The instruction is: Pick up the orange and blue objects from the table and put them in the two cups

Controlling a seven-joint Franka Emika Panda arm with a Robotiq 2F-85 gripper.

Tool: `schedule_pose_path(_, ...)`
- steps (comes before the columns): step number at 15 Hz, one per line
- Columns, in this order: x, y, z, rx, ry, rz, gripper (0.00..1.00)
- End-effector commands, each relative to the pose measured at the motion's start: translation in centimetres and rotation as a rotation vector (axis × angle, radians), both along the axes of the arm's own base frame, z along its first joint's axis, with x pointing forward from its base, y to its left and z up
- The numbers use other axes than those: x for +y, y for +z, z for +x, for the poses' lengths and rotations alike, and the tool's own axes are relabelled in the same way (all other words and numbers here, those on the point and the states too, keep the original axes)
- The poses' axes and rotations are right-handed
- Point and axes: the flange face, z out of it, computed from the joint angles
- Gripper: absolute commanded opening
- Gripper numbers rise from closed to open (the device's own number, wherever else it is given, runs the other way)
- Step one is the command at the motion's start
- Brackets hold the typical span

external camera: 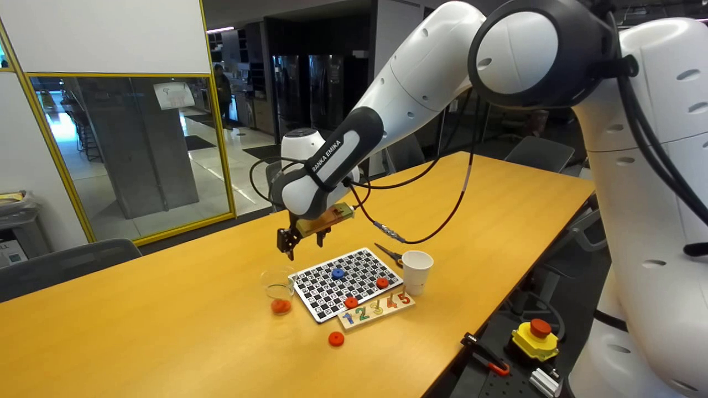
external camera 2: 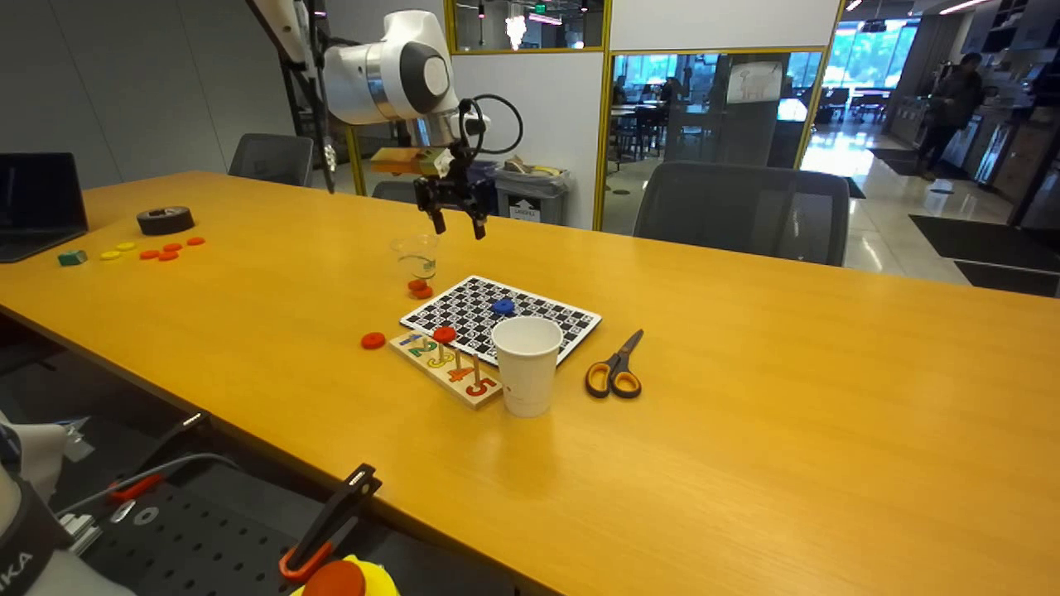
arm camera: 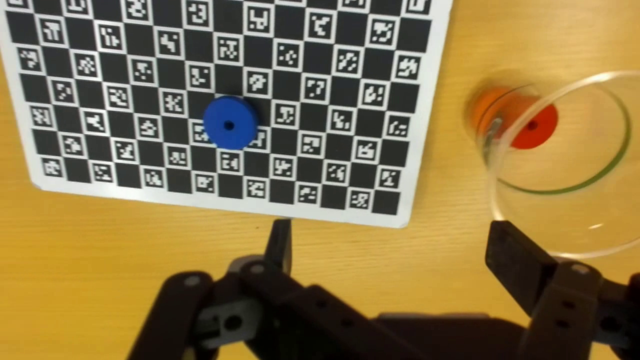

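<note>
The table (external camera: 138, 342) under your things is smooth and honey-brown. On the left, in an exterior view, a see-through cup (external camera: 278, 287) stands upright. Two orange rings (external camera: 281, 307) are low in it or just beside it; you can't tell which from here.

Next is your claw (external camera: 305, 249). It hangs in the air, pointing down, and its two black fingers (arm camera: 281, 245) are spread far apart. Up and to the right, a black strip (external camera: 334, 156) has letters you can read: RANKA EMIKA.

An orange ring (external camera: 336, 339) lies flat on the table in front of a flat board (external camera: 357, 279). Your blue ring (external camera: 338, 273) lies on that board, round and thick with a hole in the middle. The board has a white edge, black squares and tiny block patterns. A second orange ring (external camera: 351, 302) is at its near edge, by a long wood block (external camera: 380, 313) with thin pegs and painted numbers: 1, 2, 3, 4, 5. A third orange ring (external camera: 382, 282) lies near the board's corner.

Next you have scissors (external camera: 391, 254) with black and orange handles, then a smooth white paper cup (external camera: 416, 273), standing upright. Your arm (external camera: 431, 66) slopes up from the claw, bends at a big round joint and runs down on the far right, shiny white with black parts.
</note>
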Motion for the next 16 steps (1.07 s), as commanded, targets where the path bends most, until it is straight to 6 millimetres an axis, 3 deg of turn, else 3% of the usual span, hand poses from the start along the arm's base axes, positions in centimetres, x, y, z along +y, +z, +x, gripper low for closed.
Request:
schedule_pose_path(1, -3.6, -0.1, 0.0, -0.034, -0.148, -0.012, 1.00)
schedule_pose_path(7, -7.8, -4.8, -0.4, 0.028, -0.283, 0.027, 1.00)
schedule_pose_path(12, -10.3, -8.5, -0.7, 0.055, -0.372, 0.096, 1.00)
schedule_pose_path(16, -11.4, -10.4, -0.9, 0.073, -0.403, 0.161, 1.00)
